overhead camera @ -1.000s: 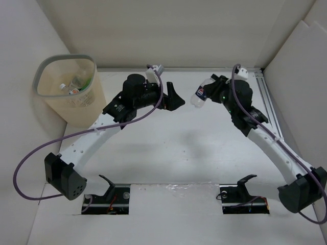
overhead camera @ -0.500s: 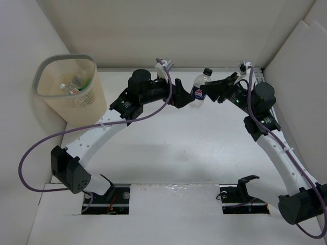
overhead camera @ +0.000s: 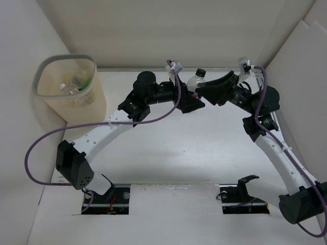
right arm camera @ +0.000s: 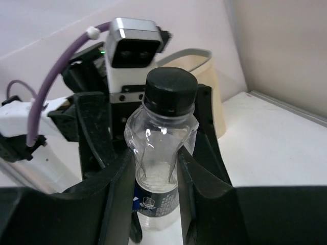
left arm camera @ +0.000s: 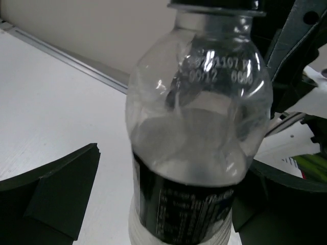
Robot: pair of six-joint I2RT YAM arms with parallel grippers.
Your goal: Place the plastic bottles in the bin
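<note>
Clear bottle (left arm camera: 199, 127) upright at centre frame, its black cap (left arm camera: 214, 4) cut by the upper edge. A printed code crosses the shoulder and a dark label (left arm camera: 179, 204) wraps the lower body. The left gripper (left arm camera: 171, 168) brackets the bottle, jaws spread. The finger at lower left (left arm camera: 56, 199) stands apart from it, with white table (left arm camera: 51, 97) showing between. The finger at lower right (left arm camera: 276, 204) lies just beside the label; contact cannot be determined. Behind are black and grey parts of the other arm (left arm camera: 296, 46), a metal rail (left arm camera: 66, 56) and a beige wall (left arm camera: 92, 25).
</note>
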